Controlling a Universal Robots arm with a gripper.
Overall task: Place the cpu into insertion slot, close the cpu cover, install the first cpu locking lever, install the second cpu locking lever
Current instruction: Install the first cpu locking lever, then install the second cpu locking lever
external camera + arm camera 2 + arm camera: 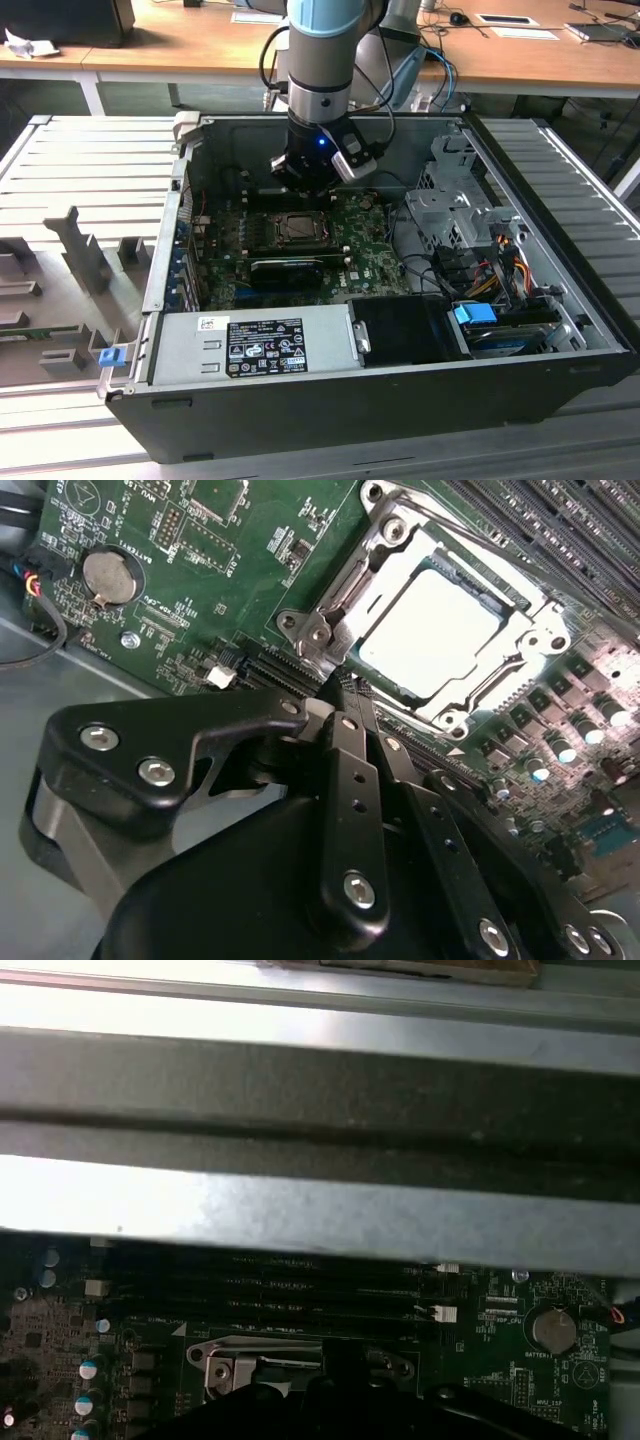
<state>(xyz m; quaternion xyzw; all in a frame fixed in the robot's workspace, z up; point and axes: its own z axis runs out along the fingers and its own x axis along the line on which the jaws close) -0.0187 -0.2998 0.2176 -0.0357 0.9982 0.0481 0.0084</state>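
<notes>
Grey slatted metal bench [90, 170] carries open black computer case [380, 400]; grey upright fixtures [85, 255] beside it.

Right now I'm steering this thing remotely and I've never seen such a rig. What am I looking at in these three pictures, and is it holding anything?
The exterior view looks down into an open computer case. The robot arm reaches in from above, and its hand hangs just over the green motherboard.

The other two pictures come from cameras riding on the arm's wrist. In the second wrist view the black hand has its fingers together, tips at the corner of the insertion slot. Nothing is gripped between them. The cpu already sits in the slot, its silvery top showing through the window of the cpu cover, which lies down over it. The round silver disc is a coin battery.

The first wrist view looks across the board toward the case's wall.
</notes>
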